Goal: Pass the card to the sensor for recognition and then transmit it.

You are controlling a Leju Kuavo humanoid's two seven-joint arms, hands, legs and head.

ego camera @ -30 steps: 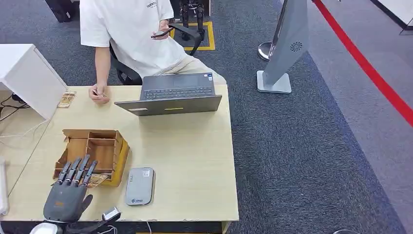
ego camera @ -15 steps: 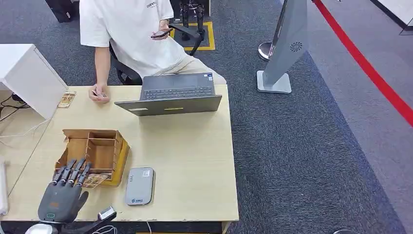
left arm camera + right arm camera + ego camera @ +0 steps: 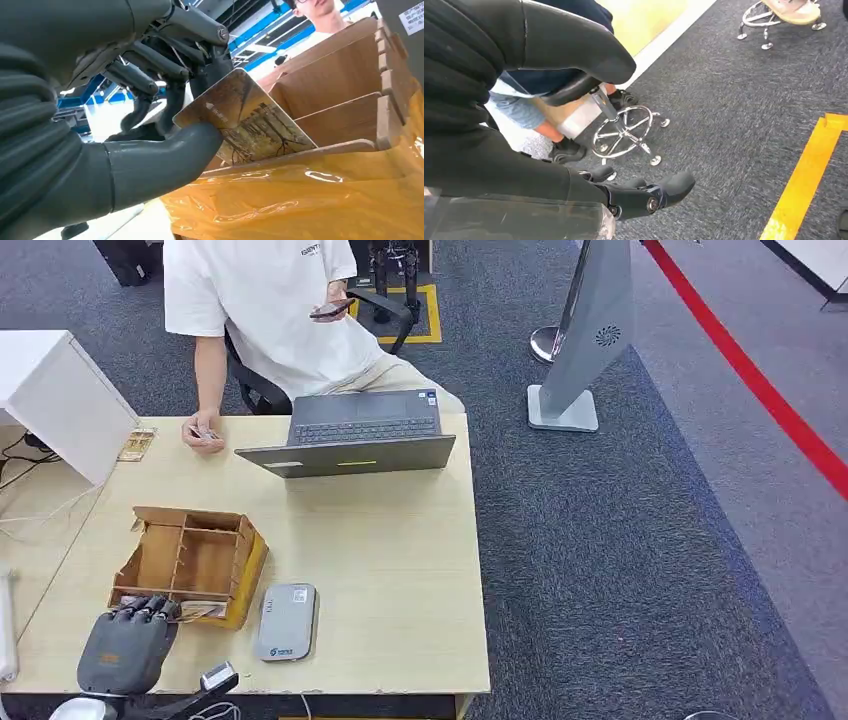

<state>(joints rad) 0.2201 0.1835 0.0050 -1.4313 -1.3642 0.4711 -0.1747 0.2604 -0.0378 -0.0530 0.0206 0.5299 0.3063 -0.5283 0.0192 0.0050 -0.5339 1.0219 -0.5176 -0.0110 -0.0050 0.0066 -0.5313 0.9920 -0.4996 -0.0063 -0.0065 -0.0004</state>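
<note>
Slippage is the chief risk here. The card (image 3: 245,120) is pinched between the thumb and the darker fingers (image 3: 150,60) of the left hand (image 3: 128,648) at the near edge of the wooden organiser box (image 3: 190,562), with its far end lying over the box's front rail. Only one end of the card is covered by the grip, so it could be twisted or pulled loose if the free end is caught on the rail or a divider as it is lifted out. The box, which looks light, could also be dragged or tipped towards the table (image 3: 400,570) edge if the card is snagged. The sensor (image 3: 285,622) lies flat just beside the box, so the box could be knocked during a low sweep across. The right hand (image 3: 644,197) hangs over the carpet with nothing in it; its fingers are spread open.
</note>
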